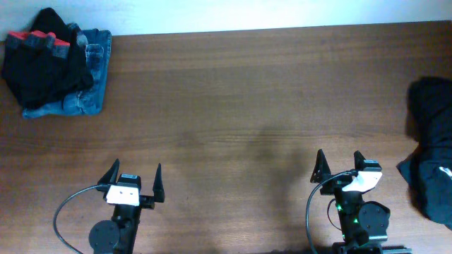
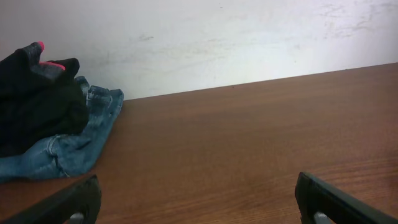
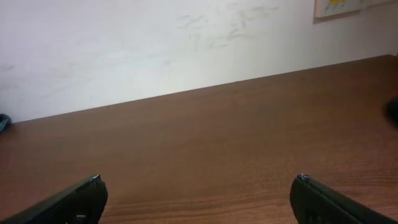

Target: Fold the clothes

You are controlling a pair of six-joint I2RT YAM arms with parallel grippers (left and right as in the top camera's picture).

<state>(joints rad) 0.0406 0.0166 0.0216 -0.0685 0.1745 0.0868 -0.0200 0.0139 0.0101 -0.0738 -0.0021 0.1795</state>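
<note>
Plainly, two heaps of clothes are seen on the bench point(image 1: 233, 106), well apart from each other. At the far left corner a black garment point(image 1: 42, 63) with red trim along its upper edge is piled on blue jeans point(image 1: 92, 88). Most of the denim is covered, and only its right side and near edge are shown. The black cloth is soft and crumpled into a rounded mound, while the denim is stiffer, faded and creased, with seams visible. At the right edge a second dark garment point(image 1: 432, 141) is bunched in loose folds and partly cut off by the frame; what kind of garment it is cannot be told.

The bench is made of brown wood with a long horizontal grain, and it is backed by a scuffed white wall point(image 2: 249, 43). On the left arm point(image 1: 123, 196) the jaws are spread wide and released, held raised at the near edge and apart from any cloth. On the right arm point(image 1: 360, 185) the jaws are likewise released. A black cable point(image 1: 62, 215) is looped beside the left arm. Between the arms and either heap only wood is seen.
</note>
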